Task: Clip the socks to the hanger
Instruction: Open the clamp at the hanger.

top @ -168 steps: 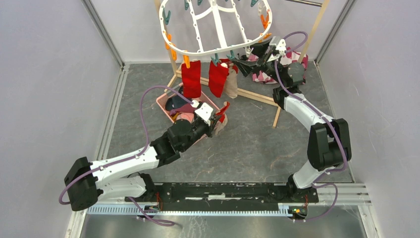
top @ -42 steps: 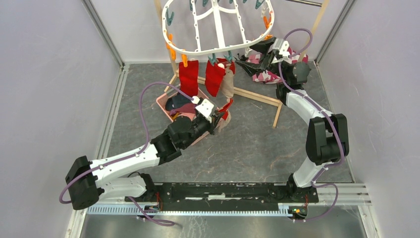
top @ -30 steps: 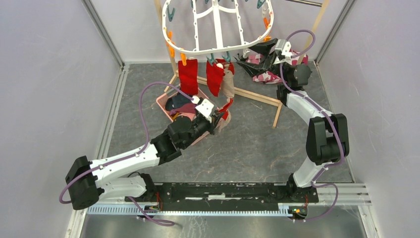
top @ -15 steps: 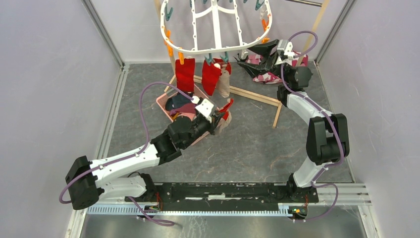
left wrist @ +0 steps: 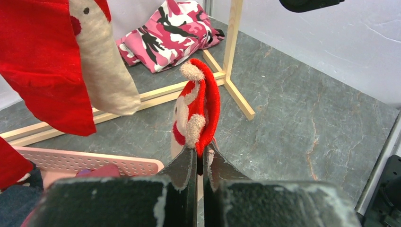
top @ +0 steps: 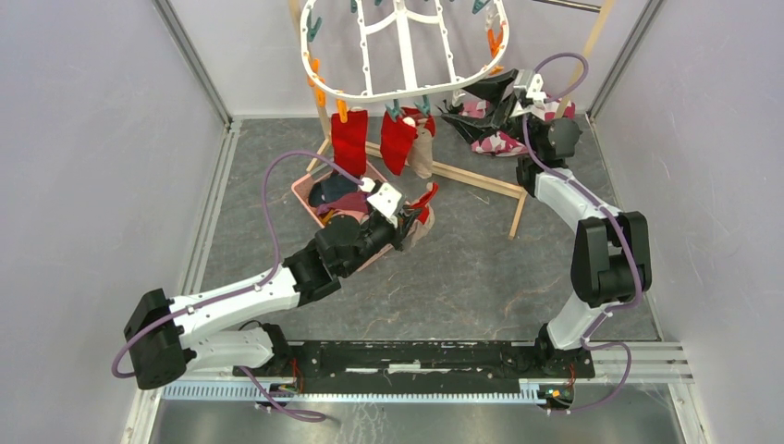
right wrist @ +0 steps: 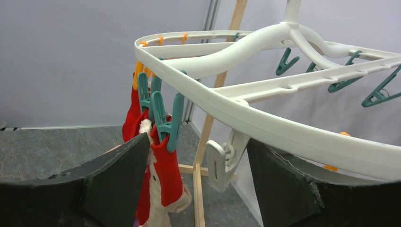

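Right now my left gripper (left wrist: 199, 160) is pinched tight on the cuff of a red-and-white sock (left wrist: 204, 106), holding it upright below the hanger (top: 404, 46), beside the pink basket (top: 303, 189). My right gripper (right wrist: 197, 144) stands spread wide just under the hanger's near rim, with a white peg (right wrist: 218, 163) dangling between its fingers and nothing in its grasp. Two red socks (top: 350, 141) and a beige sock (top: 422, 153) hang from pegs on that same rim.
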{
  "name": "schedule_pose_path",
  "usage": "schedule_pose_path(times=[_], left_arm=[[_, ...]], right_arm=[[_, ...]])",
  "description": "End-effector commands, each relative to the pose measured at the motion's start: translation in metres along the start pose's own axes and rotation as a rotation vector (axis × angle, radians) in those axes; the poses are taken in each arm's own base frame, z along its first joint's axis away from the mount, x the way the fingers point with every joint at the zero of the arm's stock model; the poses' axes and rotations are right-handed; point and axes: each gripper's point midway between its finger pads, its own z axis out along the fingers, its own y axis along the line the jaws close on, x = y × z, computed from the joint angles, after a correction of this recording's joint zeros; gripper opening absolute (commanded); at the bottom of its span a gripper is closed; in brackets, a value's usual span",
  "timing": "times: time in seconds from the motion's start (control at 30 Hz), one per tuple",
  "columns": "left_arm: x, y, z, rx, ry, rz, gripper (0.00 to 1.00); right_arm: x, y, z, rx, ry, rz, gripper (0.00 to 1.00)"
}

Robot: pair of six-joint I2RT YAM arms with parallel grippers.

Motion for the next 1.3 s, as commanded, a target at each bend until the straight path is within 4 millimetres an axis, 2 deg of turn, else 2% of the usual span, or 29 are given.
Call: schedule_pose_path(times=[0.0,0.33,0.73,1.27], left_arm=[[-0.024,-0.005,0.004,0.012,-0.053,-0.030,0.02],[-0.023,-0.005,0.005,0.010,-0.049,-0.027,0.02],[-0.022,-0.007,0.006,0.013,-0.046,-0.027,0.02],[-0.023,-0.007,0.005,0.014,-0.049,-0.029,0.02]], right_arm=[[-0.014,-0.006,0.013,-0.003,-0.037,-0.041,0.82],[-0.019,-0.008,0.018,-0.015,-0.064,-0.042,0.81],[-0.014,-0.011,0.021,-0.019,-0.060,-0.033,0.82],[-0.031,-0.002,0.019,-0.044,-0.099,-0.034,0.76]])
